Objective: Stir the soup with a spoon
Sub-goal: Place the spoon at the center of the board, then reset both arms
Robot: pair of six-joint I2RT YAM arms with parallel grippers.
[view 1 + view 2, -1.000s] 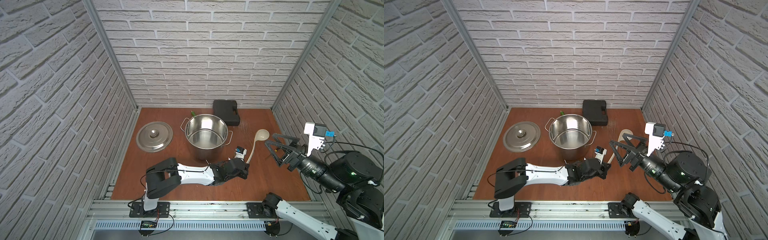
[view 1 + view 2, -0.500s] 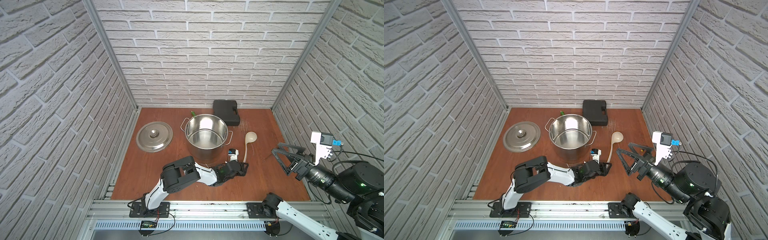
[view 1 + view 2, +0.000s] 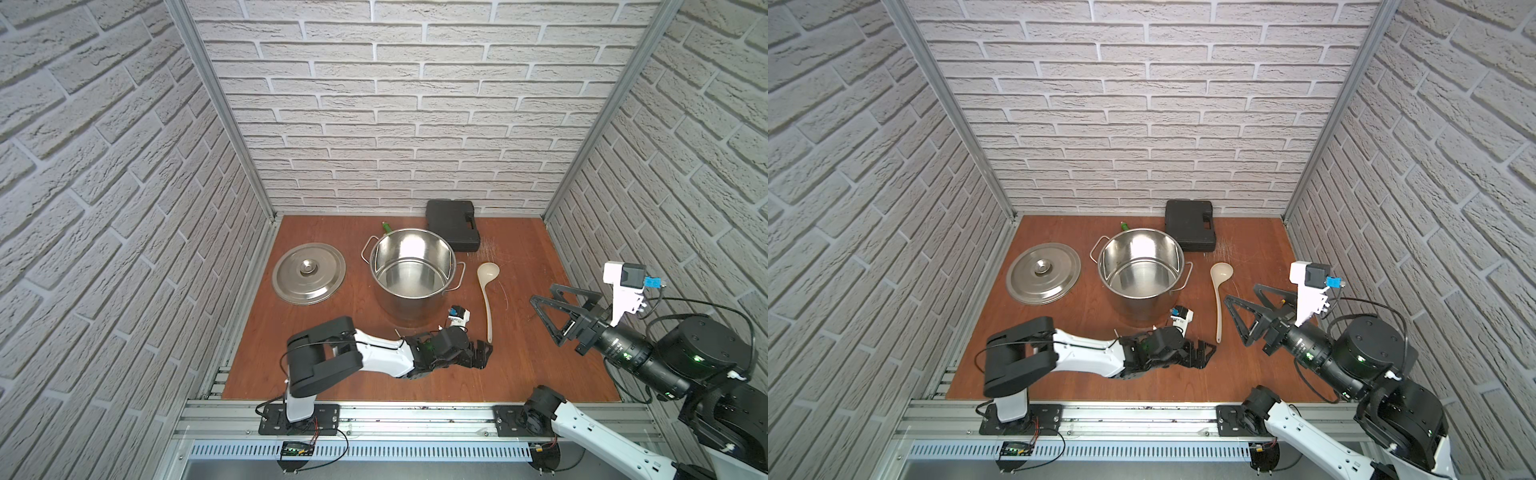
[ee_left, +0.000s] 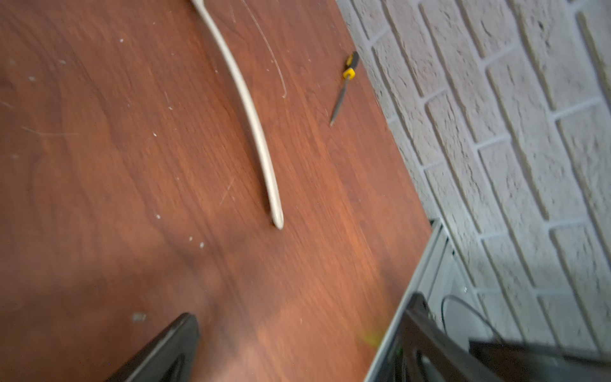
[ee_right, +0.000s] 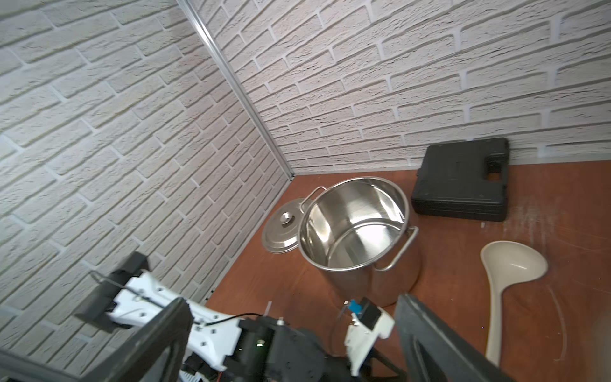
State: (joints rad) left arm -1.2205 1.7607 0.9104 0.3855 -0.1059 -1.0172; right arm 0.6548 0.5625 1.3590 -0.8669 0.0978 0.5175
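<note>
The spoon [image 3: 487,297] is a cream ladle lying flat on the wooden table, right of the steel pot [image 3: 411,270], with its bowl [image 3: 1222,272] toward the back. The soup is out of view; the pot's inside shows only shiny steel [image 5: 357,228]. My left gripper [image 3: 482,353] is moving low above the table just short of the handle's end [image 4: 277,221]. It is open and holds nothing [image 4: 301,324]. Raised to the right of the spoon [image 5: 509,264], my right gripper [image 3: 1237,307] is open and empty too.
The pot's lid [image 3: 308,273] lies left of the pot. A black case [image 3: 453,224] sits at the back wall, and a small green object [image 3: 386,226] lies behind the pot. A small yellow-collared screwdriver [image 4: 344,89] lies near the right wall.
My left gripper has gone from shut on the spoon's handle to open, and it let go. The spoon swung left toward the pot and now lies free. The left arm drew back toward the front.
</note>
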